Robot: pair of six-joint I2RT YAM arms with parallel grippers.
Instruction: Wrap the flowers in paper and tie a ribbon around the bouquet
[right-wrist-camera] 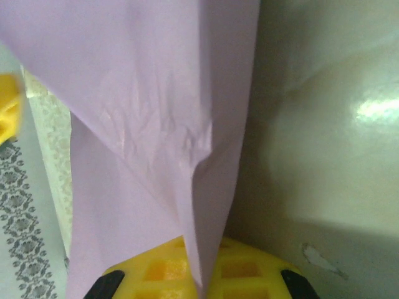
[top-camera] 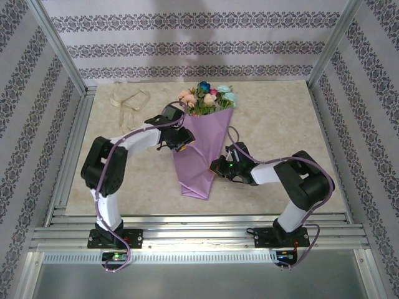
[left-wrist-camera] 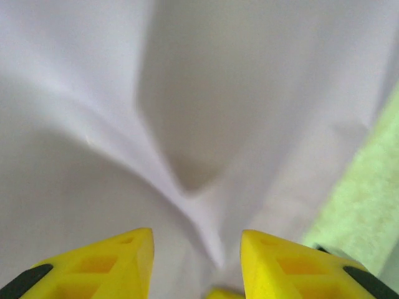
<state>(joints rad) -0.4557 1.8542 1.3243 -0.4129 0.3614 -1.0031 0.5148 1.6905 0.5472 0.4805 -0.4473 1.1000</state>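
right gripper (right-wrist-camera: 196, 258) pinching paper (top-camera: 198, 159) edge | left gripper (left-wrist-camera: 196, 243) fingers spread around a fold | risk: one pinch only, cone may unroll off flowers (top-camera: 209, 98)

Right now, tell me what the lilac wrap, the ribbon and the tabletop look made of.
The lilac wrapping paper looks like thin matte paper: sharp creases, fine crinkles in the right wrist view. The ribbon is cream and lies in floppy loops, likely fabric, too small to be sure. The tabletop shows a beige marbled pattern with glossy glare: perhaps laminate or stone.
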